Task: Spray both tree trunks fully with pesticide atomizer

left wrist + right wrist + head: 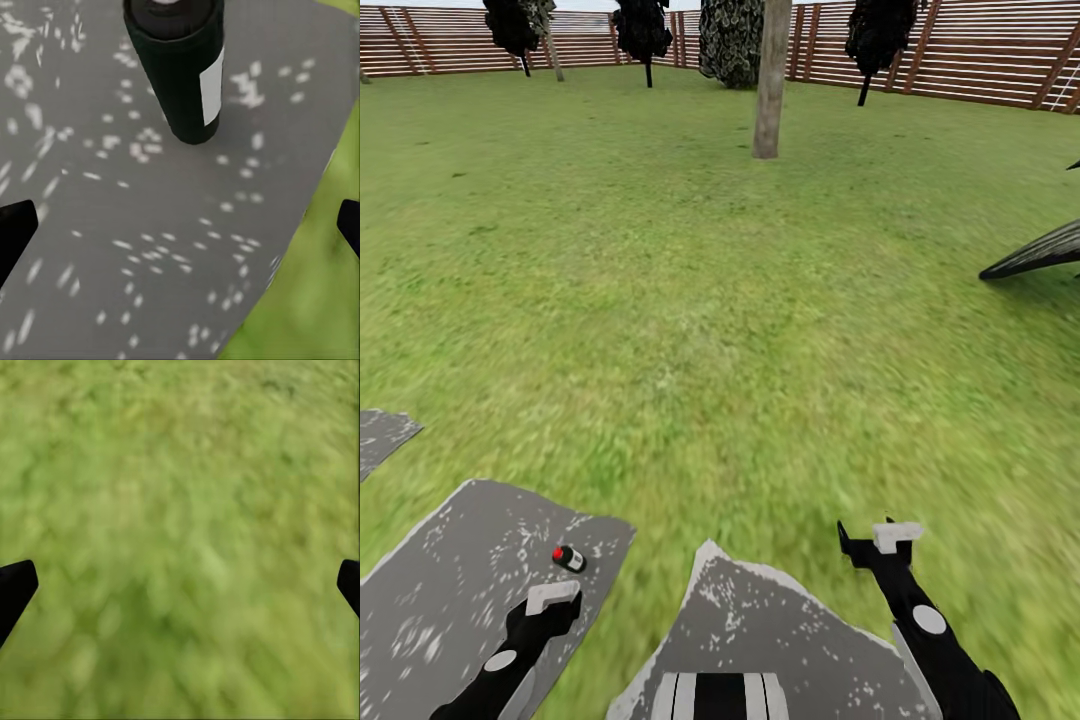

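Left gripper, fingers spread wide and empty, hangs just behind the pesticide atomizer standing on a grey stepping stone near its grass-side edge. Right gripper gapes empty over the floor.

Atomizer on stepping stone, tree trunk beyond.

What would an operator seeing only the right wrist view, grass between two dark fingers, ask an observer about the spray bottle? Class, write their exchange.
Operator: Where is the spray bottle?
Observer: The spray bottle sits on a grey stepping stone, just ahead of the left fingers.
Operator: Is it gripped?
Observer: No, the left wrist view shows those fingers spread wide, clear of it.
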You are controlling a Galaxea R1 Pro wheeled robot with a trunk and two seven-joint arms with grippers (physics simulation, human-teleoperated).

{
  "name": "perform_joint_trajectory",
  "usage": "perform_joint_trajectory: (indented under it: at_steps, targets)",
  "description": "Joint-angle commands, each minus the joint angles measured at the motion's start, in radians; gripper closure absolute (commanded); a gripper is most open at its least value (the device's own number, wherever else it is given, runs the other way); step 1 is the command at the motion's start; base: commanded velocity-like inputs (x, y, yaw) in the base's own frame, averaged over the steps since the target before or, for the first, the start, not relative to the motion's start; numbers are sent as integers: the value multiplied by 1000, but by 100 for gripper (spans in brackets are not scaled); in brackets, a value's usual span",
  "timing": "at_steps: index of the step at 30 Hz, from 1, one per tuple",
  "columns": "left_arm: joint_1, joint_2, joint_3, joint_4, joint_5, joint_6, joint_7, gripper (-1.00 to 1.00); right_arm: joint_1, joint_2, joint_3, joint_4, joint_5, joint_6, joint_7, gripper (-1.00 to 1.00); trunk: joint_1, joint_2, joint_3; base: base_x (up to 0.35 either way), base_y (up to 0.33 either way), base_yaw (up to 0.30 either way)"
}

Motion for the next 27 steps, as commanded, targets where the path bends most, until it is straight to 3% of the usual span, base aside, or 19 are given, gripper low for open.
perform_joint_trajectory:
  at_steps: [1, 6, 27]
  targets:
    - [0, 0, 0, 0, 0, 0, 0, -100, 0, 0, 0, -3, 0, 0, 0, -100, 0, 0, 0, 282, 48, 0]
    - [0, -1, 0, 0, 0, 0, 1, -100, 0, -1, 0, -9, 1, 1, 0, -100, 0, 0, 0, 182, 35, 0]
    - [-1, 5, 2, -4, 3, -5, 0, -100, 0, 0, 1, -9, 0, 1, 0, -100, 1, 0, -8, 23, 1, 0]
